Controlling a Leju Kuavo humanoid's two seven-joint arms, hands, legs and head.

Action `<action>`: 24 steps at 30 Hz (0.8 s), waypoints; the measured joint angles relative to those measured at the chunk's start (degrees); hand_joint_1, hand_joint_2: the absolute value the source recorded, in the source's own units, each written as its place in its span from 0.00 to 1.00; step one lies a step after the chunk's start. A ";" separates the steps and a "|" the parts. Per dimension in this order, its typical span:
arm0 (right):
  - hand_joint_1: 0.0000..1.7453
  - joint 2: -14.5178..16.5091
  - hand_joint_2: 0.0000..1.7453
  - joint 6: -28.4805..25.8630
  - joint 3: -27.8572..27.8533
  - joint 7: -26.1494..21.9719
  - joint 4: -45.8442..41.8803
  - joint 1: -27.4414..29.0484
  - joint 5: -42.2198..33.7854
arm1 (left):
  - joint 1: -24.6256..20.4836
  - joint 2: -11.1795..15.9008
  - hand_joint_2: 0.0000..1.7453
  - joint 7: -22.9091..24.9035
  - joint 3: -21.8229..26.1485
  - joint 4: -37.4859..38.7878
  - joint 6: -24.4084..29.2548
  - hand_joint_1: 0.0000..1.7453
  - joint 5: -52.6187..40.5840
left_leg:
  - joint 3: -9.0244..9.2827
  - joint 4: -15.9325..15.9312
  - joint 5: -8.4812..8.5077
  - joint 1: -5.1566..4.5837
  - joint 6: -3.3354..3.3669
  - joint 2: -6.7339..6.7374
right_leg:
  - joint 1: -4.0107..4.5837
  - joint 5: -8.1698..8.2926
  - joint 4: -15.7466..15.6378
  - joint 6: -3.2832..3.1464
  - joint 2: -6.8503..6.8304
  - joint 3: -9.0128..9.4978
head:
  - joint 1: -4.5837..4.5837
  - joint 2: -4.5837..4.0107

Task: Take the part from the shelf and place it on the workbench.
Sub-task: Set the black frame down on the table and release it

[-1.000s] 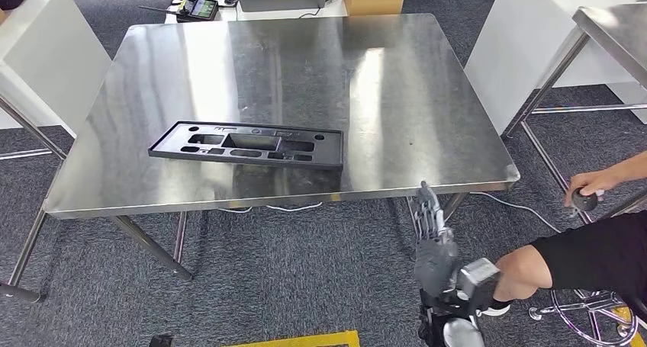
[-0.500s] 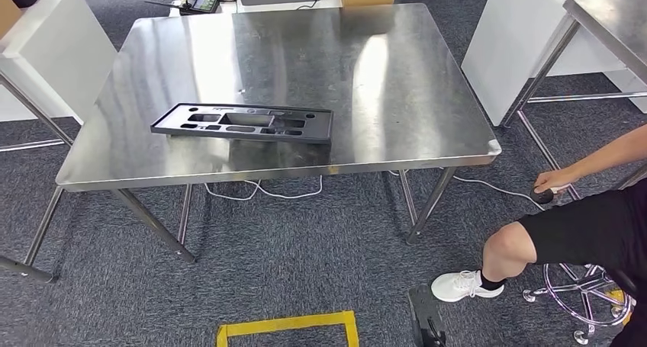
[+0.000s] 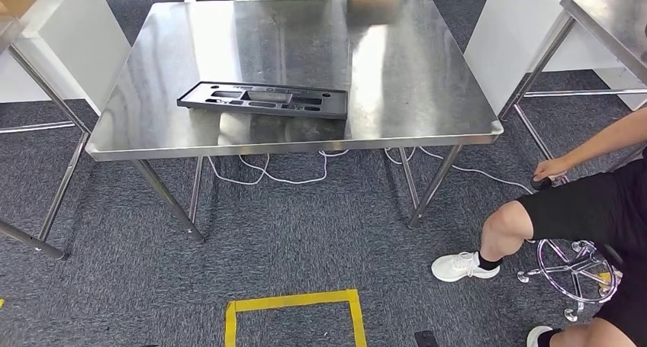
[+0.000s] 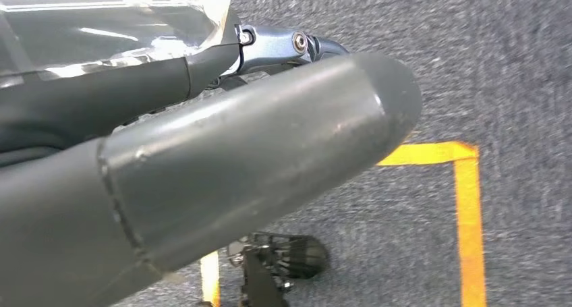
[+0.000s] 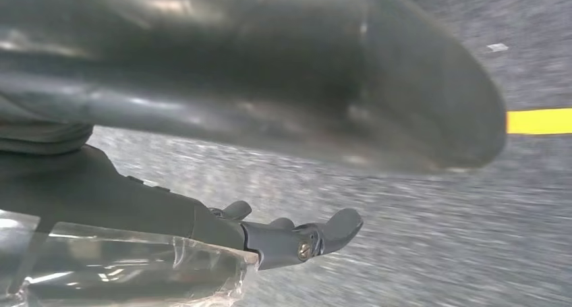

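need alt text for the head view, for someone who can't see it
A flat black plastic part with cut-outs lies on a stainless steel workbench, near its front edge. Grey carpet and a square of yellow floor tape lie in front of the bench. A seated person in black shorts holds a small dark object at about knee height at the right.

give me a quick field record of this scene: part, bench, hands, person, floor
part: flat black plastic panel with cut-outs, lying on the workbench near its front edge
workbench: shiny steel table on angled legs
left hand: hanging over the carpet, holding nothing visible; finger pose unclear
right hand: hanging over the carpet, fingers extended, holding nothing
person: seated on a wheeled stool to the right, black shorts, white shoe
floor: grey carpet with yellow tape square
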 joint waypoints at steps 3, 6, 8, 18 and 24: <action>0.00 -0.04 0.00 -0.01 -0.29 0.46 0.39 0.11 -0.19 | -0.22 -0.13 0.00 -0.01 0.05 0.01 0.17 0.00 -0.01 | -2.24 1.43 1.32 -0.17 -0.99 0.07 | 0.34 -0.78 -11.99 -0.53 0.07 8.30 | 0.01 0.01; 0.00 -0.01 0.00 -0.02 -0.48 0.56 0.80 0.36 -0.21 | -0.34 -0.15 0.00 -0.03 0.12 0.01 0.23 0.00 0.00 | -2.73 1.80 2.37 -0.13 -1.82 0.06 | 0.55 -1.27 -14.04 -2.12 0.00 8.69 | -0.16 -0.01; 0.00 0.02 0.00 -0.02 -0.58 0.63 1.05 0.47 -0.23 | -0.29 -0.19 0.00 -0.01 0.16 0.05 0.26 0.00 -0.01 | -3.50 3.30 0.05 0.20 -2.38 -0.19 | 0.16 -0.24 -13.92 -3.39 -0.24 7.70 | -0.31 -0.01; 0.00 0.19 0.00 -0.15 -1.01 1.24 1.55 0.70 -0.10 | -0.53 -0.24 0.00 0.00 0.17 0.14 0.49 0.00 0.00 | 6.53 3.66 -6.67 0.71 -2.69 -0.86 | 0.43 5.39 -13.13 -2.81 -0.48 1.30 | -0.47 -0.01; 0.00 0.20 0.00 -0.97 -1.29 2.54 2.01 1.62 -0.10 | -0.64 -0.35 0.00 -0.13 0.30 0.25 0.68 0.00 -0.13 | 5.67 -0.49 -4.84 0.07 0.20 -0.50 | 0.69 3.39 -10.23 -1.64 -0.37 -1.04 | -0.30 0.00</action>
